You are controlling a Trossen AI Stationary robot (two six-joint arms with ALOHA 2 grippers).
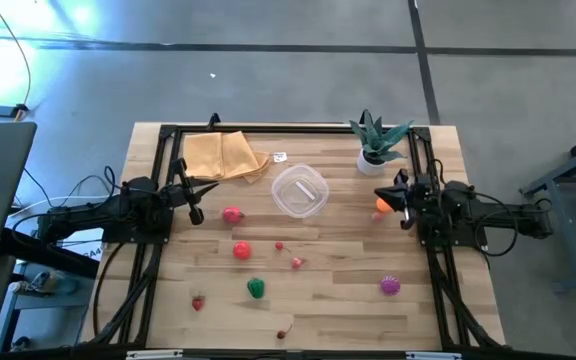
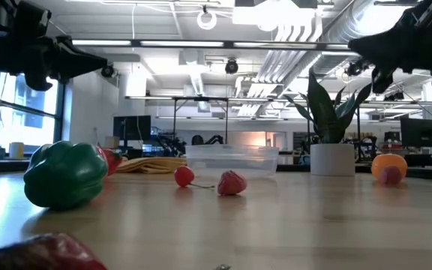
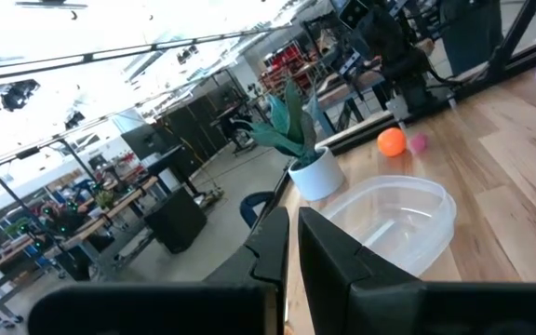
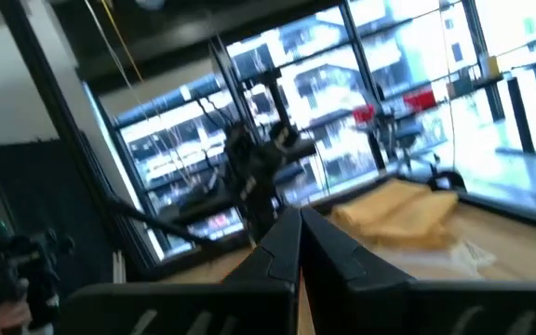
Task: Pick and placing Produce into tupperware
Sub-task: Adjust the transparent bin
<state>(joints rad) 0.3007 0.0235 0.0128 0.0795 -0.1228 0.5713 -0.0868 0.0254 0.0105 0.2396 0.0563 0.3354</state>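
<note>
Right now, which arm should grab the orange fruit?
The right arm, I'd say. Its right claw hangs almost over the orange fruit, beside the clear tub. The left claw waits across the table, nearer the red fruit.

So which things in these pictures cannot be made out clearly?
- Small white tag beside the yellow cloth, high view: too small to read.
- Dark red piece, low view: cut by the bottom edge, blurred.
- Tiny item near the table's front edge, high view: too small to identify.

Open-plan lab: workbenches [image 2: 201,101], ceiling ducts [image 2: 306,30].
</note>
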